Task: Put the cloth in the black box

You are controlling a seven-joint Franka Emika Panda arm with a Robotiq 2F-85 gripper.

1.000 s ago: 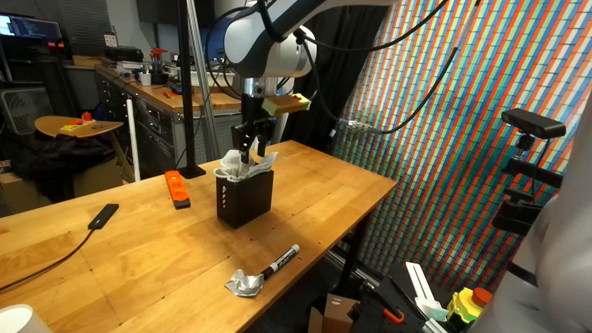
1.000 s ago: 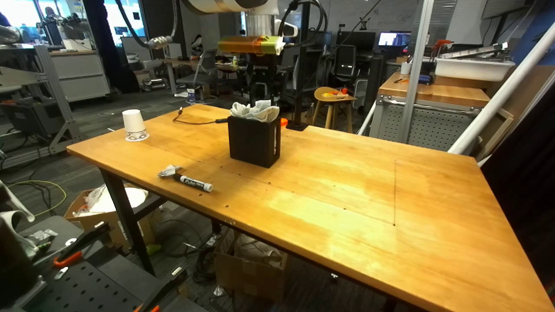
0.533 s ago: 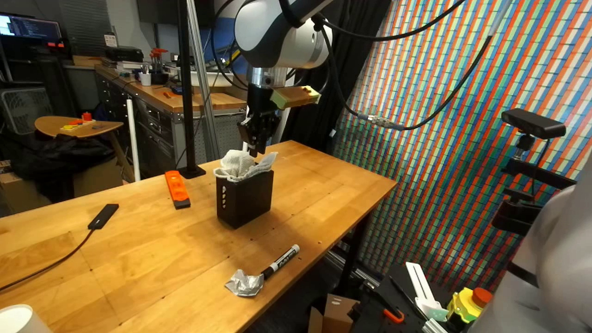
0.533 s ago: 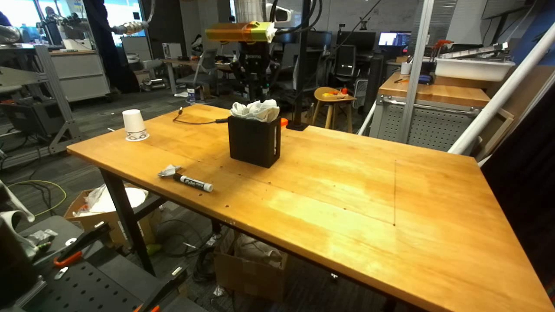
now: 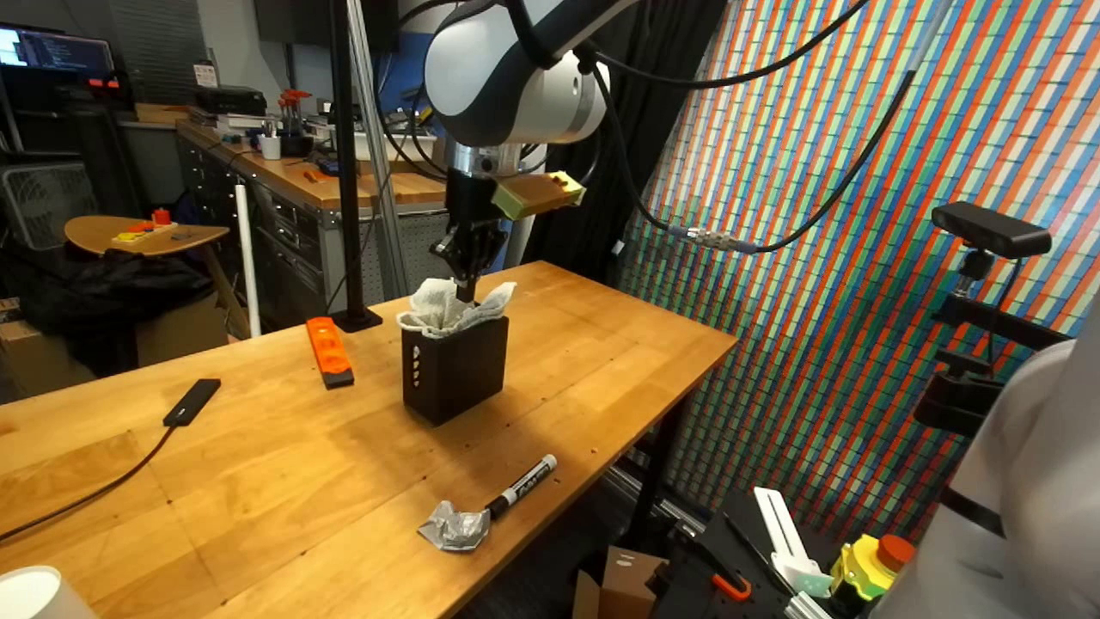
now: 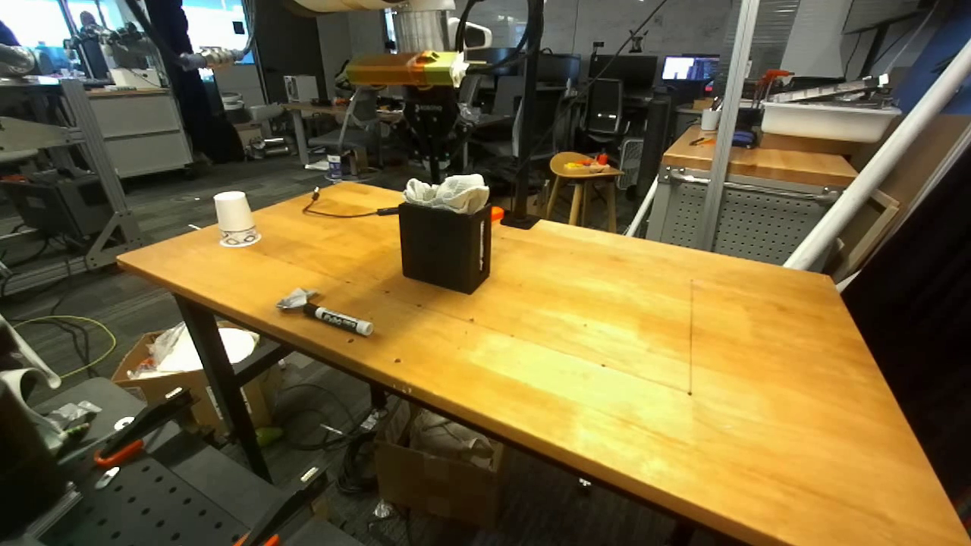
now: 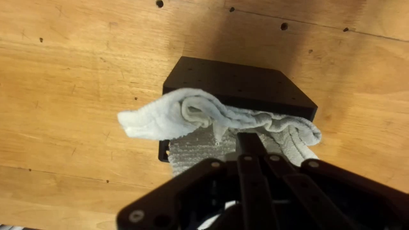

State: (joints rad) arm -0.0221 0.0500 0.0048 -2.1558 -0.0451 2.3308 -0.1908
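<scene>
The pale grey-white cloth is bunched in the top of the upright black box, and its folds bulge above the rim. In the wrist view a corner of the cloth hangs out past one side of the black box. My gripper points down at the box's opening, its tips close among the folds. Seen from the wrist, the gripper has its fingers pressed together, with no cloth visible between them. Whether the tips touch the cloth I cannot tell. The box hides the cloth's lower part.
A marker and crumpled silver wrap lie near the table's edge. An orange level, a black hub with its cable and a white cup are also on the table. A black post rises behind the box.
The gripper's fingers were apart in the cloth. They lifted out, came together, and the gripper has lowered again slightly to the side. The cloth's folds shifted a little; the box stayed put.
</scene>
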